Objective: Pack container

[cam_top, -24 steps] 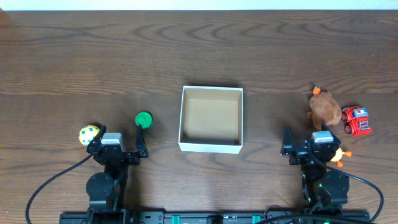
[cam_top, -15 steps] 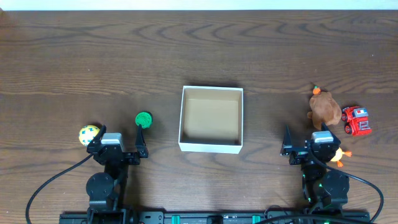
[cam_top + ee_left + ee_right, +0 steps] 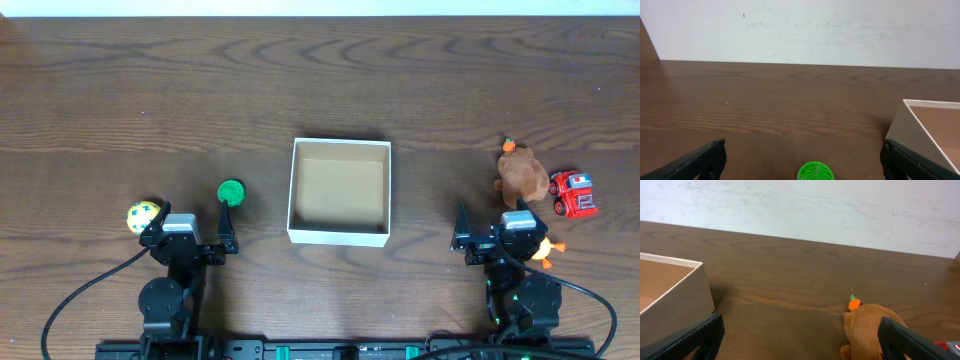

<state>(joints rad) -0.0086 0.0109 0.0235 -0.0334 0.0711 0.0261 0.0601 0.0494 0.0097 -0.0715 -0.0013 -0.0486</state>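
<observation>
Container point(image 3: 339, 236) empty, left gripper point(image 3: 190, 235) and right gripper point(image 3: 500, 236) spread wide; advisable: centring squarely over green toy point(image 3: 231, 192) before closing.

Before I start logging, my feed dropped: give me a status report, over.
Left end effector open, empty, green round toy just ahead. Right end effector open, empty, brown plush ahead. Container empty, centre. Nothing blocking it.

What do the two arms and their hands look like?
The left arm and right arm are black, with round joint housings. The left hand and right hand each carry a silver-grey block on top and two black tapered fingers. A thin black cable loops beside each arm. Green lights dot the right arm.
</observation>
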